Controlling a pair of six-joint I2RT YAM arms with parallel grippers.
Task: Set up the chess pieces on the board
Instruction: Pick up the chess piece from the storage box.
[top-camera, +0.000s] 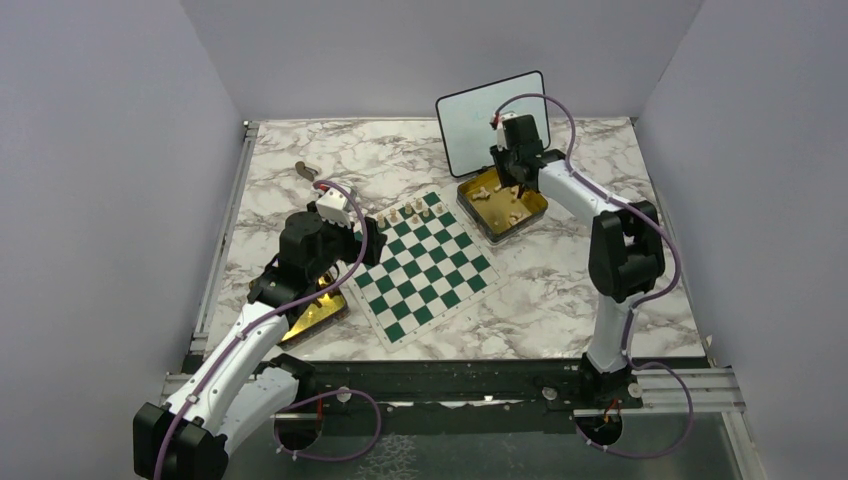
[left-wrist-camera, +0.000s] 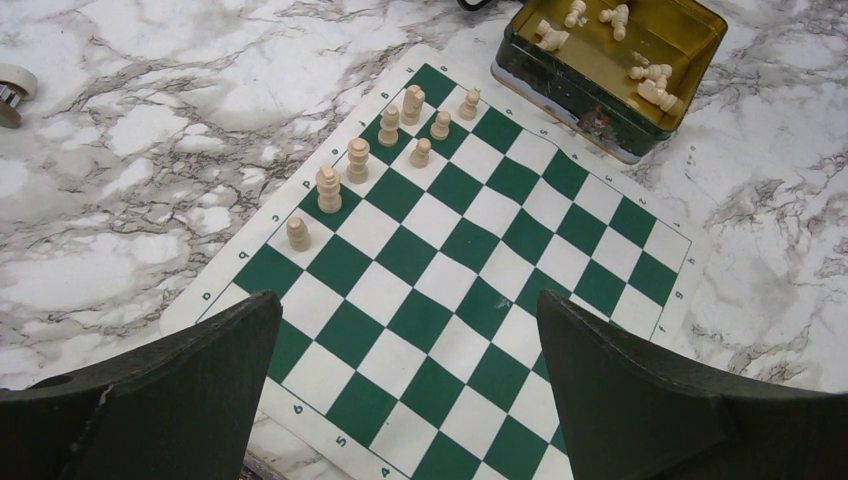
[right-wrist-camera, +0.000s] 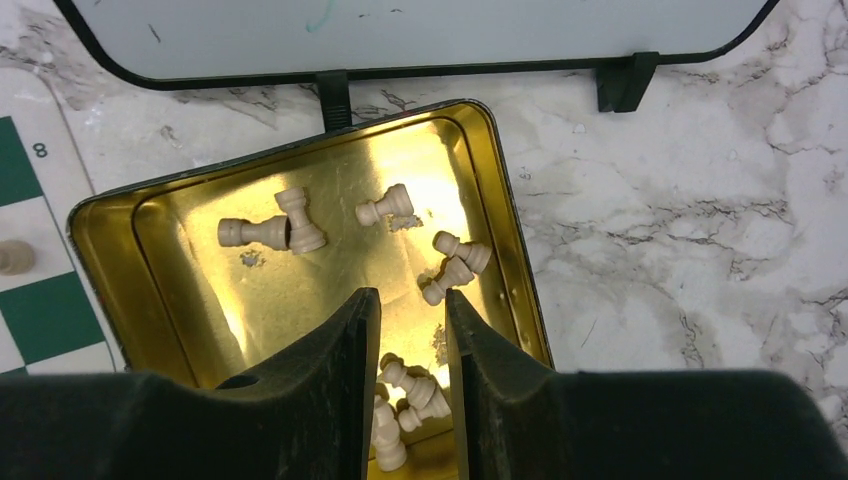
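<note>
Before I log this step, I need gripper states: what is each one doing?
Left gripper: open, holding nothing, above the board.
Right gripper: nearly shut, nothing visible between its fingers, over the gold tin.

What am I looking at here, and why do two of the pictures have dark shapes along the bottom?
These are two robot arms bolted at the near edge of a marble-patterned table, each ending in a two-finger gripper. The wide picture comes from a fixed camera above and behind them. The other two come from cameras on the wrists, so the dark shapes are each arm's own fingers.

The left gripper hangs open above the green and white chessboard, holding nothing. Eight pale wooden chess pieces stand near one edge.

The right gripper hovers over an open gold tin, fingers narrowly apart, with more pale pieces lying on their sides inside. It holds nothing visible. Behind the tin stands a small whiteboard.
</note>
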